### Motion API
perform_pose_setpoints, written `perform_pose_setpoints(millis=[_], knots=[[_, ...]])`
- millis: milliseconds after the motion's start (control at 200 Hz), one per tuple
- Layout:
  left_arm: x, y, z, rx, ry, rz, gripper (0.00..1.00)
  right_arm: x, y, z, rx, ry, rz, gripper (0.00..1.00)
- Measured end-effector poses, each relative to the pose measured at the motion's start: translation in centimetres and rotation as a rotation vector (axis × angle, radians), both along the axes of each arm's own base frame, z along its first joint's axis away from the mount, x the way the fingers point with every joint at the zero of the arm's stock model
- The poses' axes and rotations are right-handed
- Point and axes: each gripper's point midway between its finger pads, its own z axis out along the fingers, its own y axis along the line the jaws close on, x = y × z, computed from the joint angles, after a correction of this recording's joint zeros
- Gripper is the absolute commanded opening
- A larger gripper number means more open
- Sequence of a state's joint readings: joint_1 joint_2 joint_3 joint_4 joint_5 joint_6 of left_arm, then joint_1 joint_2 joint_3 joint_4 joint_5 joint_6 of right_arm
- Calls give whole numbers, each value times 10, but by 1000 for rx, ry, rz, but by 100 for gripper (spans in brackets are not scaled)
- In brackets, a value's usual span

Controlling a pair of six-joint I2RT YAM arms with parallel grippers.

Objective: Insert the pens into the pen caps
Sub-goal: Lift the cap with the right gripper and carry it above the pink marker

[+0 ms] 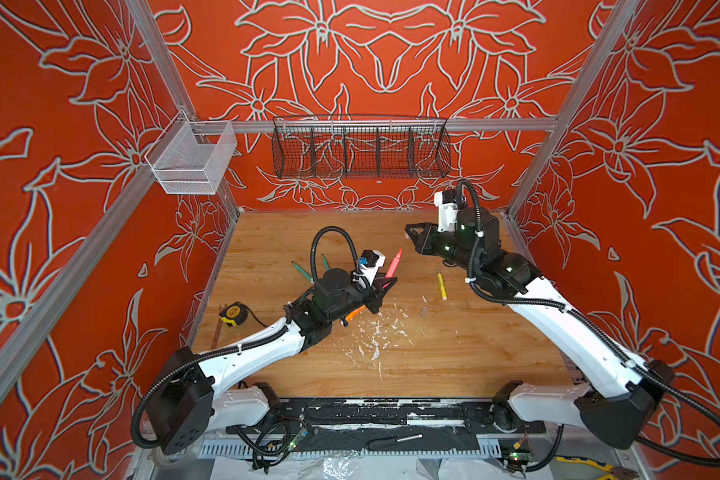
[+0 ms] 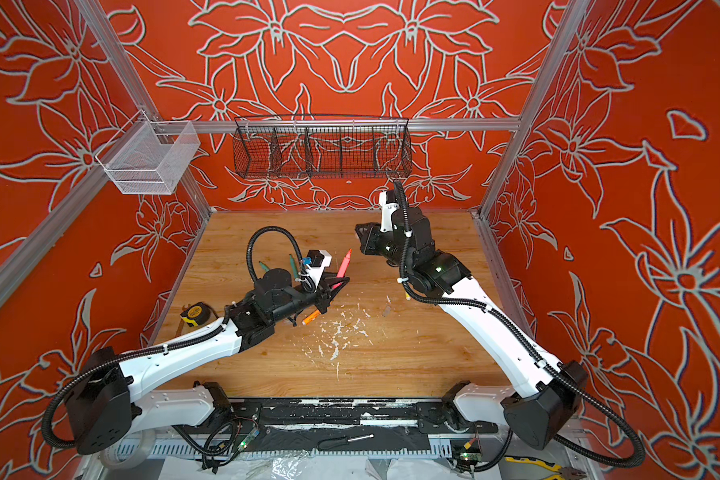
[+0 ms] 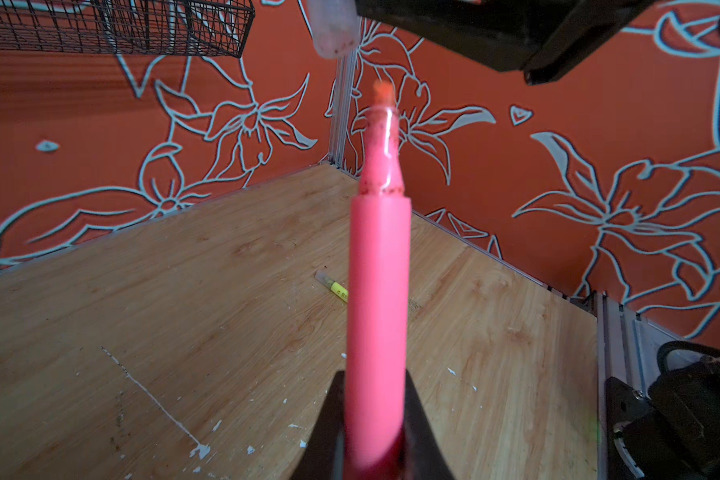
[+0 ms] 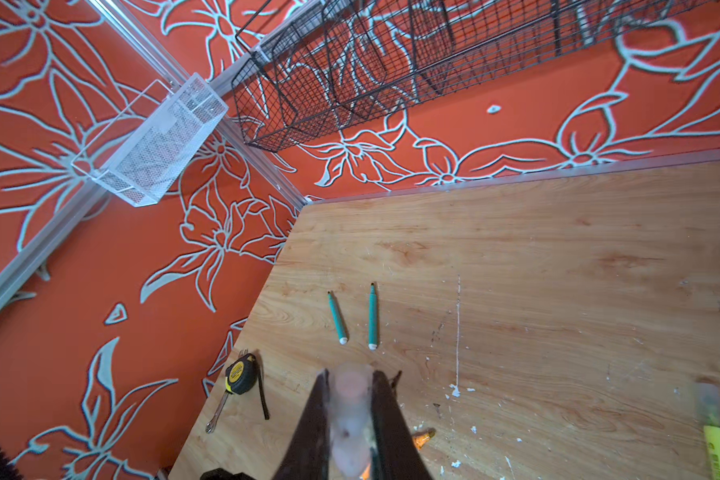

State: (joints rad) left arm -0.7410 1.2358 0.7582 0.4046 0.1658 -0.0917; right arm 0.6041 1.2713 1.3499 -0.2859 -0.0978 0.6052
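Note:
My left gripper (image 1: 387, 284) (image 3: 375, 436) is shut on the lower end of the pink pen (image 1: 393, 264) (image 3: 377, 291), held above the wooden table with its tip slanting up toward my right gripper (image 1: 408, 232) (image 4: 350, 399). That gripper is shut on a clear pen cap (image 4: 350, 415) (image 3: 333, 29), a short gap from the pink tip. Two teal pens (image 4: 336, 318) (image 4: 372, 316) lie side by side behind the left arm. A yellow pen (image 1: 441, 284) lies under the right arm. An orange pen (image 1: 355, 312) lies partly hidden under the left wrist. A faint cap (image 1: 423, 310) lies near the yellow pen.
A yellow tape measure (image 1: 233, 312) sits at the table's left edge. White paint flecks (image 1: 375, 336) spot the middle of the table. A black wire basket (image 1: 360, 147) hangs on the back rail and a white mesh basket (image 1: 192, 160) on the left rail. A screwdriver (image 1: 395, 439) lies on the front rail.

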Motion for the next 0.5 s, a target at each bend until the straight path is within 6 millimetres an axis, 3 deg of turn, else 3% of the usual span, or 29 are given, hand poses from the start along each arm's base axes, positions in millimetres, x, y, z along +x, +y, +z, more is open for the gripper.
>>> perform_pose_setpoints(millis=[195, 500], knots=[[0, -1, -2, 0, 10, -4, 0, -9, 7, 3, 8, -2, 25, 7], [0, -2, -4, -5, 24, -5, 0, -26, 2, 15, 28, -31, 38, 7]])
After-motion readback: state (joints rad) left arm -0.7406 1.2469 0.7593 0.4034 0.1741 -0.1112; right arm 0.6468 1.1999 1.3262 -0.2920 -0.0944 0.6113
